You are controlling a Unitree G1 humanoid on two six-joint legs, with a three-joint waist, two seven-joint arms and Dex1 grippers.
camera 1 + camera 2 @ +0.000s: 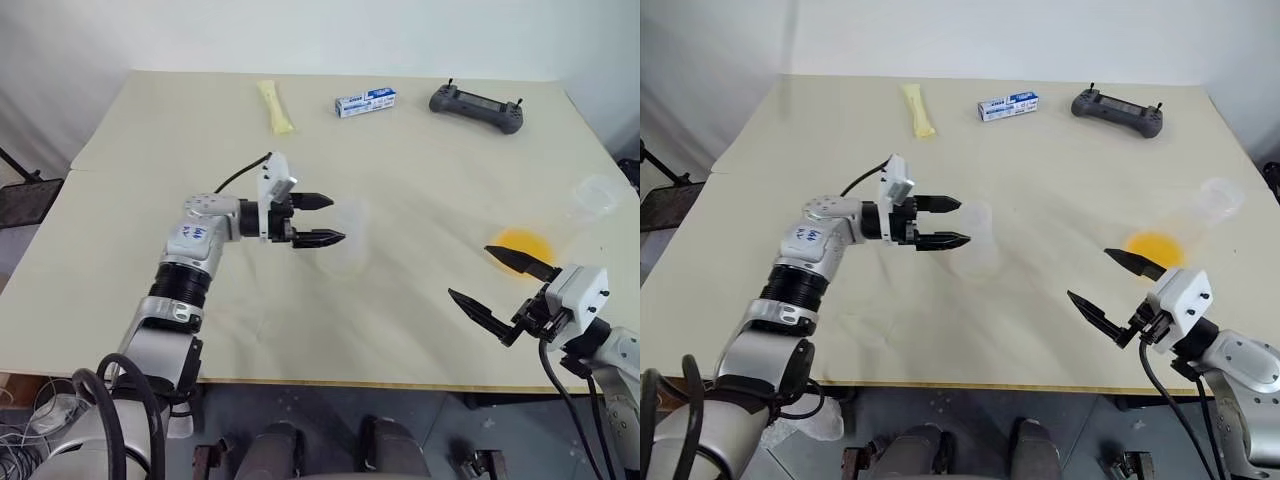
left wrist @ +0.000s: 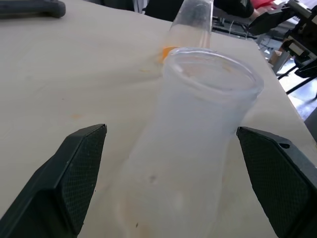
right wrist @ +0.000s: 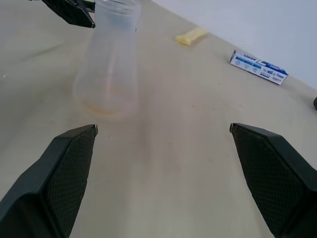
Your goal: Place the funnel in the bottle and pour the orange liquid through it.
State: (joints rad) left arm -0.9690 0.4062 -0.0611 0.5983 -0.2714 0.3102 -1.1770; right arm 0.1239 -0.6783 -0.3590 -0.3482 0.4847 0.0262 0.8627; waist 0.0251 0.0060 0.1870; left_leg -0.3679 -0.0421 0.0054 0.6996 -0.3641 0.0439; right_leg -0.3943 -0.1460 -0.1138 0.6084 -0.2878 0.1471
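Note:
The bottle (image 1: 346, 240), a clear flask, stands upright at the middle of the table. My left gripper (image 1: 336, 219) hovers level beside its neck, open, with the fingertips just short of it. In the left wrist view the bottle (image 2: 193, 148) rises between the two spread fingers. The orange liquid (image 1: 522, 243) lies in the bottom of a tall clear vessel at the right, whose round rim (image 1: 597, 195) shows higher up. My right gripper (image 1: 472, 272) stands open and empty near the table's front right, just short of that vessel. The funnel I cannot make out.
Along the table's far side lie a dark handheld controller (image 1: 477, 105), a blue-and-white box (image 1: 365, 102) and a pale yellow packet (image 1: 277, 107). The table's front edge (image 1: 330, 381) runs close under my right gripper.

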